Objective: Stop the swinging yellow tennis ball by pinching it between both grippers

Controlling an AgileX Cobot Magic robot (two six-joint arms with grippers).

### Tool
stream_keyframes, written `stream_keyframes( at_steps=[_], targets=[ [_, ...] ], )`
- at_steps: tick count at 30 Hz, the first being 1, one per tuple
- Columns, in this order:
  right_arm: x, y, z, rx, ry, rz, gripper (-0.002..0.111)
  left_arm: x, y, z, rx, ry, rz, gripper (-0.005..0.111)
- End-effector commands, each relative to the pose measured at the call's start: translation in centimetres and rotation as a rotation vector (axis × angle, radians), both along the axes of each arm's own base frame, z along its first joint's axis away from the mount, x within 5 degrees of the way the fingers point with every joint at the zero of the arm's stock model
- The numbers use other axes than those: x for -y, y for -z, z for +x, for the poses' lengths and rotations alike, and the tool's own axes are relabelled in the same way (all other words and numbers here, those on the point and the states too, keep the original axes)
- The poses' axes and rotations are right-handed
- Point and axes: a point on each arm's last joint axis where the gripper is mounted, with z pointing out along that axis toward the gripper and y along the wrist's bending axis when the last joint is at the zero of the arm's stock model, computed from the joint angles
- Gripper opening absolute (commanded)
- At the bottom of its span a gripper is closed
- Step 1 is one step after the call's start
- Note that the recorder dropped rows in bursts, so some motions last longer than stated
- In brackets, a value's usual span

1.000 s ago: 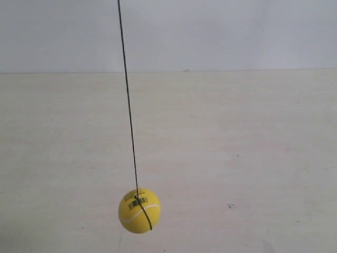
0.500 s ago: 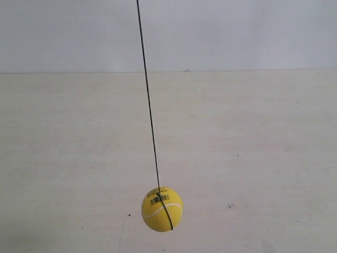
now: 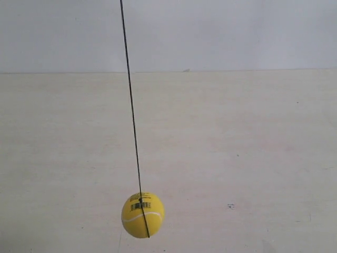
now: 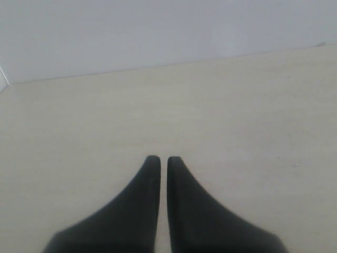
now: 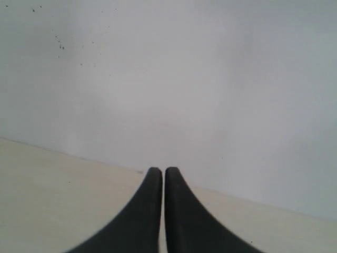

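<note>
The yellow tennis ball (image 3: 142,214) hangs on a thin black cord (image 3: 131,113) low in the exterior view, left of centre, above the pale table. A barcode label and a white seam face the camera. Neither arm shows in the exterior view. In the left wrist view my left gripper (image 4: 164,159) is shut, its black fingers nearly touching with nothing between them, over bare table. My right gripper (image 5: 164,170) is likewise shut and empty in the right wrist view, pointing toward the wall. The ball appears in neither wrist view.
A pale wooden table (image 3: 237,158) stretches back to a plain white wall (image 3: 210,31). A small dark speck (image 3: 230,206) marks the tabletop to the right of the ball.
The ball swung right half a second ago and has now swung back left, close to where it hung one second ago. The cord's tilt followed it.
</note>
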Motion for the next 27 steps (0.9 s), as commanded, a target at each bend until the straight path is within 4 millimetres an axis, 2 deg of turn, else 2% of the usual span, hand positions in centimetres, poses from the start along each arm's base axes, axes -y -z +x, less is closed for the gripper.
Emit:
stream_keyframes(
  at_steps=[1, 8, 27],
  targets=[
    [0.1, 1.0, 0.1, -0.103, 0.013, 0.015, 0.000, 0.0, 0.1, 0.0, 0.002, -0.002, 0.003, 0.005],
    [0.1, 2.3, 0.1, -0.246, 0.020, -0.014, 0.000, 0.0, 0.1, 0.0, 0.002, -0.002, 0.003, 0.005],
    [0.1, 2.4, 0.1, -0.270, 0.016, 0.038, 0.000, 0.0, 0.1, 0.0, 0.002, -0.002, 0.003, 0.005]
  ],
)
